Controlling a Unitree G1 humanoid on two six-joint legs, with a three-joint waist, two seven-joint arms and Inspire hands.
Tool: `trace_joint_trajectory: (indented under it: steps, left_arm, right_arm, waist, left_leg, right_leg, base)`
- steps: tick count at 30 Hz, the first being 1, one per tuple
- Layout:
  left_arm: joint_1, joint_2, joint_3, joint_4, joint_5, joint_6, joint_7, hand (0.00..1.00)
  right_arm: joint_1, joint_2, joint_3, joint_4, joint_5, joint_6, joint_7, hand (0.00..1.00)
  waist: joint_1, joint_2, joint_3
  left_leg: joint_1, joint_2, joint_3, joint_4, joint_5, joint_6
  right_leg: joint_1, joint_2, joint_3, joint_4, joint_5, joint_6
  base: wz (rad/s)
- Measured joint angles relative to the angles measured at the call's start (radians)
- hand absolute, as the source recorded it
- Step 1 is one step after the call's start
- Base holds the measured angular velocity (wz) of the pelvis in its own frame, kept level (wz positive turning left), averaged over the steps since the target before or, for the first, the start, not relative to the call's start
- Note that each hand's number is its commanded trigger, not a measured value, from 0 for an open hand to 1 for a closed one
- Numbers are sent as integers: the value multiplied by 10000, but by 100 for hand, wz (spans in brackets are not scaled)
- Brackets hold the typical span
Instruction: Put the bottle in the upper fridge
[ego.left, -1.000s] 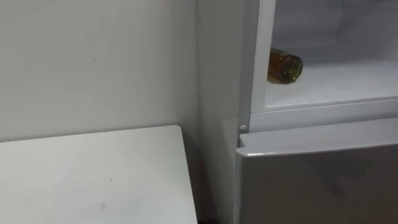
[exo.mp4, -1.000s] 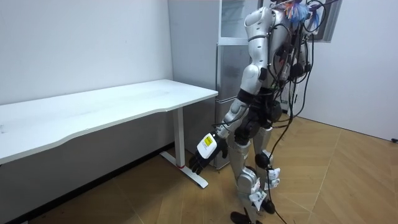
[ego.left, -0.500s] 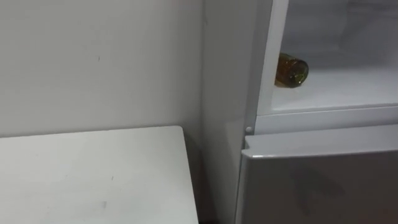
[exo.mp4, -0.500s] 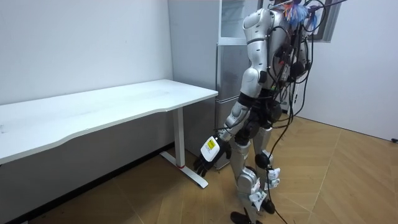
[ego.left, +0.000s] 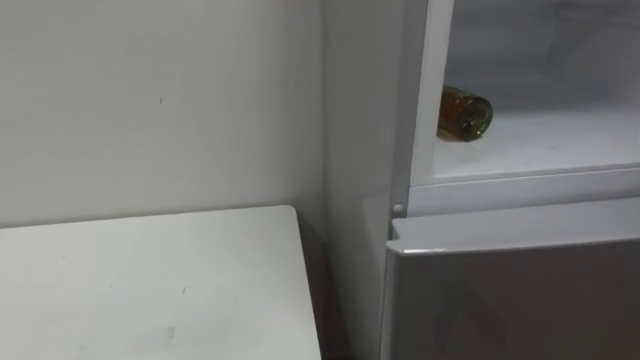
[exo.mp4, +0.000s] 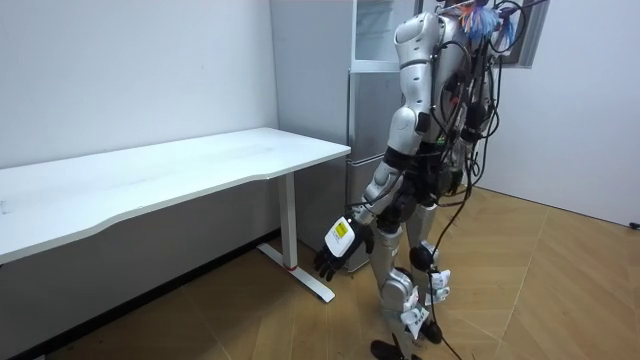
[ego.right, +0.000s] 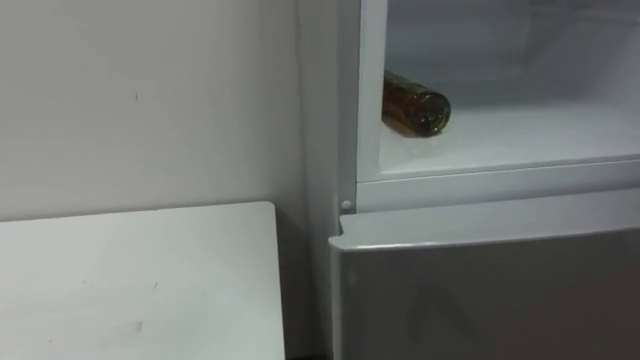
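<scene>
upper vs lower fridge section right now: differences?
The upper section is open, its white inside showing; the lower section has its door shut. The upper section holds the bottle, lying on its side at the left; the lower section's inside is hidden. Both belong to one fridge.

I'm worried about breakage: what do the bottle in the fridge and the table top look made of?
The bottle: likely glass, amber-brown and glossy, with a greenish glint at its end. The table top: probably laminated board, matt white, flat, with a crisp thin edge; the core cannot be told.
</scene>
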Motion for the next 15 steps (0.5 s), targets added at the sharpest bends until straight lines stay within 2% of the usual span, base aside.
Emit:
trace_joint_trajectory:
  steps: [6,13,15]
  left_arm:
    - [-53,4,58,-36,1,0,-208,0]
    - [-65,-4,51,-6,4,2,-210,0]
    - [-65,-3,58,32,-11,37,-204,0]
  right_arm:
    - [-166,216,-31,674,-100,95,1250,0]
    - [-224,368,-48,822,127,304,1943,0]
    - [-250,364,-83,859,620,360,2064,0]
  waist:
    - [104,12,0]
    - [122,26,2]
    - [115,20,2]
  left_leg:
    - [-8,2,-9,7,0,0]
    - [-6,1,-38,-2,0,0]
    - [-2,4,-40,3,0,-1]
  right_leg:
    - [27,5,-9,-10,0,0]
    - [53,6,17,-2,0,0]
    - [63,13,27,12,0,-1]
  base:
    - [0]
    - [0]
    - [0]
